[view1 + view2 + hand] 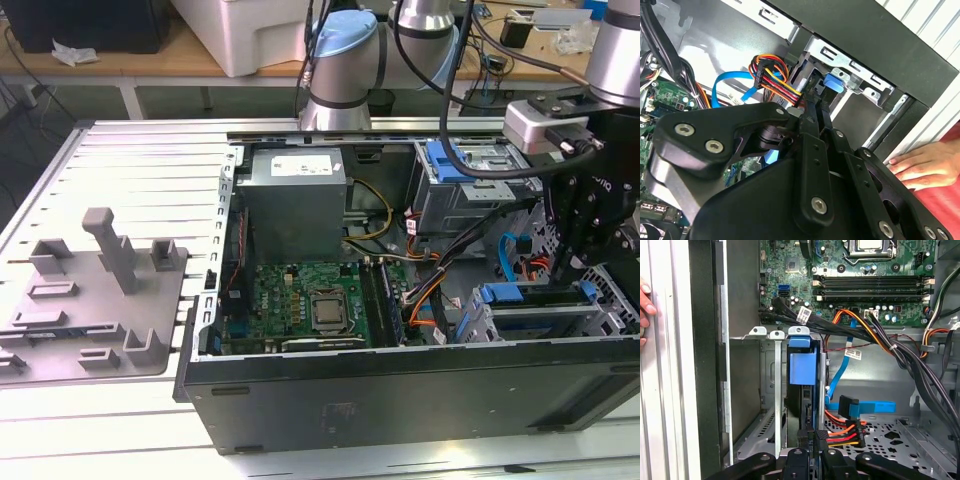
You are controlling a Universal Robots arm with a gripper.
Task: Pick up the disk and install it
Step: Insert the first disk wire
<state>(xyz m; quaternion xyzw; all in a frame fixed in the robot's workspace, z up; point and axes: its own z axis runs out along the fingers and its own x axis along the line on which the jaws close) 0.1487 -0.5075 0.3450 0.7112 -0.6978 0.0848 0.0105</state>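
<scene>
Second wrist view: the black linkage claw (816, 102) is nearest the lens. Its two fingers (809, 150) are drawn almost together, with the tips at the near end of the disk (835, 82), a silver drive in a bright blue plastic carrier. The disk stands on edge in a slot of the grey sheet-metal drive cage (850, 62). It looks like a pinch, not just tip contact. The red-yellow-orange-black power cable bundle (771, 70) is just beside the tips. A person's hand (920, 162) lies flat outside the black case wall (880, 35).

First wrist view: claw (807, 440) shows a narrow gap, tips at the disk (802, 365). The disk's long axis runs straight away from the claw toward the green motherboard (865, 285), blue carrier end facing the board. The flat blue data cable (867, 407) is near the slot. The hand (645, 305) rests on the white slatted table (670, 390).

Exterior view: claw (570, 270) reaches into the cage (540, 325) at lower right of frame. The disk (530, 293) has its long axis left-right, blue edge up. The grey metal power-supply box (295, 205) sits upper centre, well apart.
</scene>
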